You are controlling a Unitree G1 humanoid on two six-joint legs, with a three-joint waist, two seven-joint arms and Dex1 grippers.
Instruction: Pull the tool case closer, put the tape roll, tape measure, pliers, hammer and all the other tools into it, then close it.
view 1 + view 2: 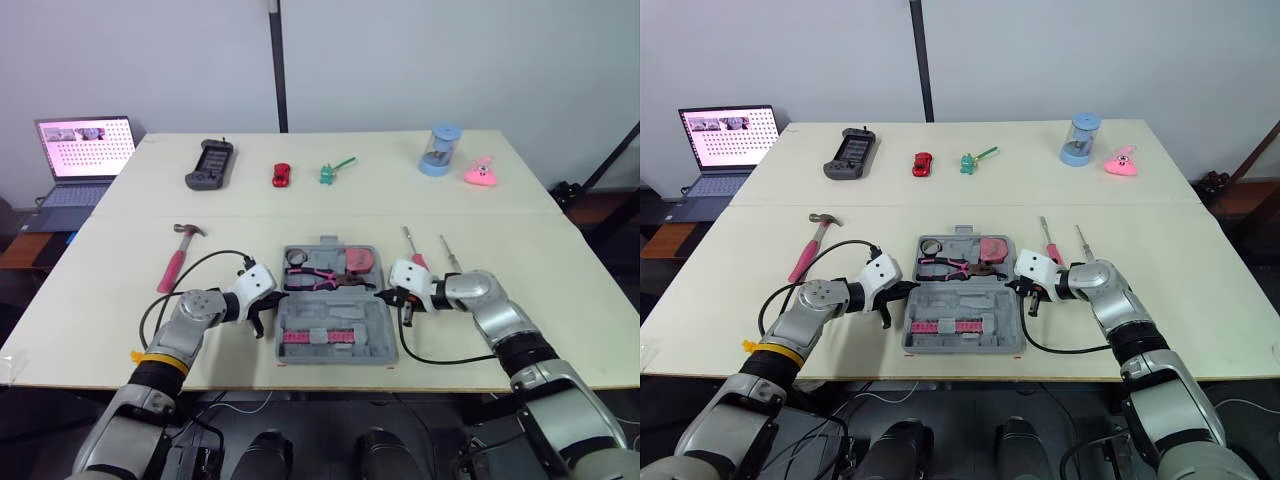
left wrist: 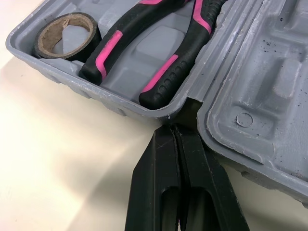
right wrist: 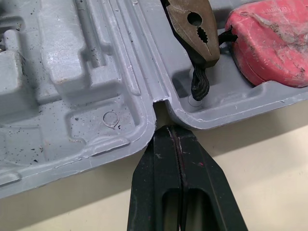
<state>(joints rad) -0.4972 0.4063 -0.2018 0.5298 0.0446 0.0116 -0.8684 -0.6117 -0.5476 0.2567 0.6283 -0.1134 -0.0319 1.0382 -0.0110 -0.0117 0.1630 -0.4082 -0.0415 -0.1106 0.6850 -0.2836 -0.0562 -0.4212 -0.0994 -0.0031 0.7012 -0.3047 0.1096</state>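
Note:
The grey tool case (image 1: 331, 311) lies open near the table's front edge. Its far half holds the black tape roll (image 1: 296, 260), the pink-handled pliers (image 1: 325, 279) and the red tape measure (image 1: 362, 262). A row of pink bits sits in its near half. My left gripper (image 1: 268, 308) is shut, with its tips at the hinge notch (image 2: 185, 108) on the case's left side. My right gripper (image 1: 381, 296) is shut too, touching the hinge notch (image 3: 161, 108) on the right side. The pink-handled hammer (image 1: 178, 258) lies on the table left of the case. Two screwdrivers (image 1: 411, 246) lie to the right.
Along the far side of the table are a black game controller (image 1: 209, 164), a red toy car (image 1: 281, 174), a green toy (image 1: 328, 173), a blue cylinder (image 1: 439, 150) and a pink object (image 1: 481, 173). A laptop (image 1: 85, 155) stands beyond the left edge.

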